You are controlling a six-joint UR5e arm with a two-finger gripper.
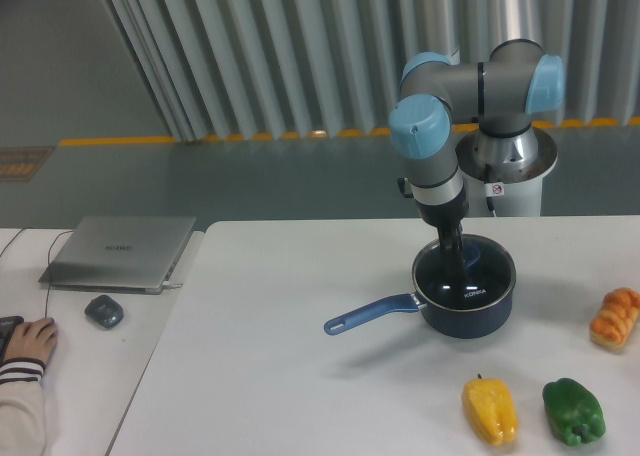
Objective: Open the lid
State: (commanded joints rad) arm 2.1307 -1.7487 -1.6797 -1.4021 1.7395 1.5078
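Glass lid (pixel 466 277): seated on blue saucepan (pixel 470 316), mid-desk (pixel 300 376); white lettering, unreadable. Gripper (pixel 455 269): lowered onto lid centre; jaws' state cannot be told. Nearby: yellow pepper (pixel 489 410), green pepper (pixel 573 411), closed laptop (pixel 120 251) with illegible logo.

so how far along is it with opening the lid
Done: the arm has reached the pan, and the tool is down at the centre of the lid. In hand: apparently gripping the knob, though the grip itself is hidden. Left: the lift, since the lid lies flat on the pan, and setting it aside.
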